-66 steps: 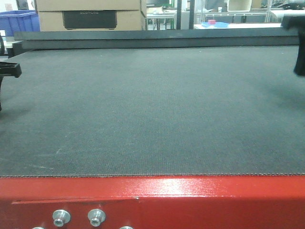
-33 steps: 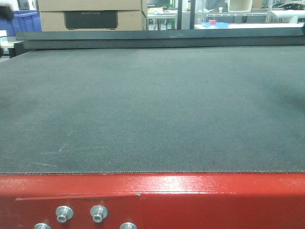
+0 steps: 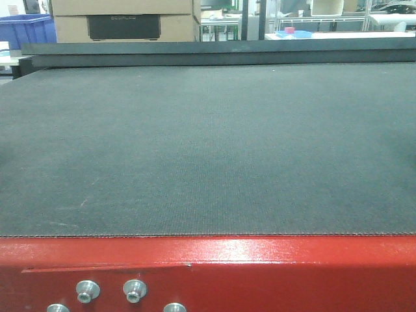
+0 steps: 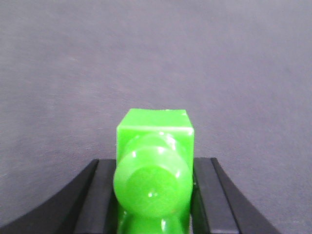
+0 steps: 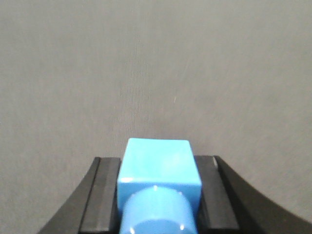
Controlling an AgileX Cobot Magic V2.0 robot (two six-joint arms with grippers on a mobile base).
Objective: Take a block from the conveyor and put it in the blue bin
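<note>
The conveyor's dark grey woven belt (image 3: 208, 143) fills the front view above its glossy red frame (image 3: 273, 266), and no block lies on it there. Neither arm shows in that view. In the left wrist view my left gripper (image 4: 155, 163) is shut on a glossy green block (image 4: 155, 129), with a black finger (image 4: 105, 195) tight against each side, above the belt (image 4: 156, 58). In the right wrist view my right gripper (image 5: 158, 161) is shut on a light blue block (image 5: 158, 168) over the belt (image 5: 156, 73). A blue bin (image 3: 26, 29) stands beyond the belt's far left corner.
Silver bolts (image 3: 133, 290) sit in the red frame at the lower left. A dark rail (image 3: 221, 52) runs along the belt's far edge. Behind it are a cardboard box (image 3: 123, 23) and shelving with a small blue tray (image 3: 289, 31).
A second ago a black gripper showed at the belt's left edge and a dark arm at its right edge in the front view. Both have left that view.
</note>
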